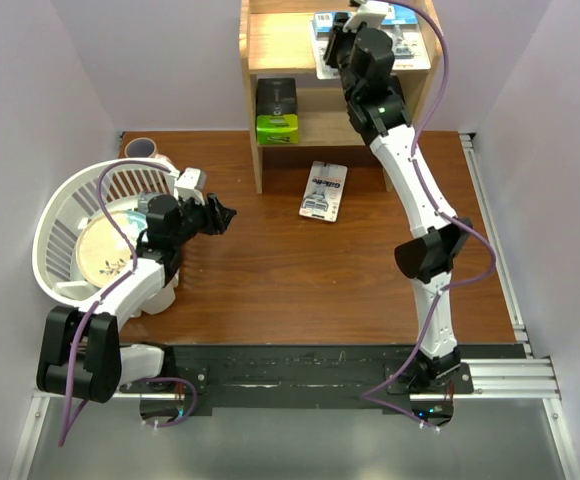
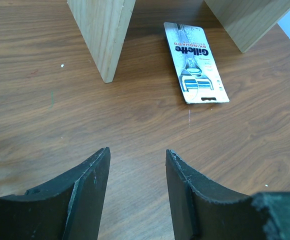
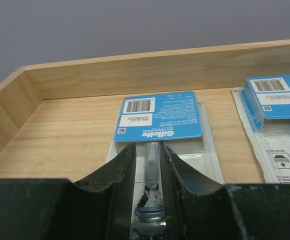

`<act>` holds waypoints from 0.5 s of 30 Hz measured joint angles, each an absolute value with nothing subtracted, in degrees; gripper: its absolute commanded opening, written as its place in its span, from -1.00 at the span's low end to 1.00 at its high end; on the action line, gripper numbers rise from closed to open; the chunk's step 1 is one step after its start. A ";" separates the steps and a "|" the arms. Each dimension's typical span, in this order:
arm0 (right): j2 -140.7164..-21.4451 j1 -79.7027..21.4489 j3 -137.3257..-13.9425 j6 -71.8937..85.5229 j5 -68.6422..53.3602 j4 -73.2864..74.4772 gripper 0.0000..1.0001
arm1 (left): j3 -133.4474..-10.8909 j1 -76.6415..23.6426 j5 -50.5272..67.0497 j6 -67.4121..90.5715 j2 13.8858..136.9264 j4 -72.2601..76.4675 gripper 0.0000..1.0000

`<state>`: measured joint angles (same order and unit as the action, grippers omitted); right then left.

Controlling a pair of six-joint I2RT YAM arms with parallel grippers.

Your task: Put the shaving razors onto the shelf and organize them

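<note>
The wooden shelf [image 1: 270, 40] stands at the back of the table. My right gripper [image 1: 345, 30] is over its top tier, partly open at a white-and-blue blister card [image 3: 160, 117] that lies back side up on the wood [image 3: 65, 140]; the fingers [image 3: 122, 170] straddle the razor handle bulge. A second card [image 3: 280, 110] lies to its right. A black box with a lime-green end [image 1: 277, 110] sits on the lower tier. A third card [image 1: 323, 190] lies on the table in front of the shelf, also in the left wrist view [image 2: 197, 62]. My left gripper [image 1: 222, 215] is open and empty, low over the table [image 2: 137, 155].
A white plastic basket [image 1: 60, 210] holding a plate [image 1: 105, 250] sits at the left under my left arm. A cup [image 1: 142, 148] stands behind it. The shelf's side panels [image 2: 102, 35] reach the table ahead of the left gripper.
</note>
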<state>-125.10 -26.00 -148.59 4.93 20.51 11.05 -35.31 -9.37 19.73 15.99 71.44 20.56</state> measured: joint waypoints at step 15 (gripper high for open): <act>-115.94 -27.68 -138.78 -0.67 19.59 9.41 0.37 | -33.82 -9.37 19.75 17.41 70.91 21.67 0.06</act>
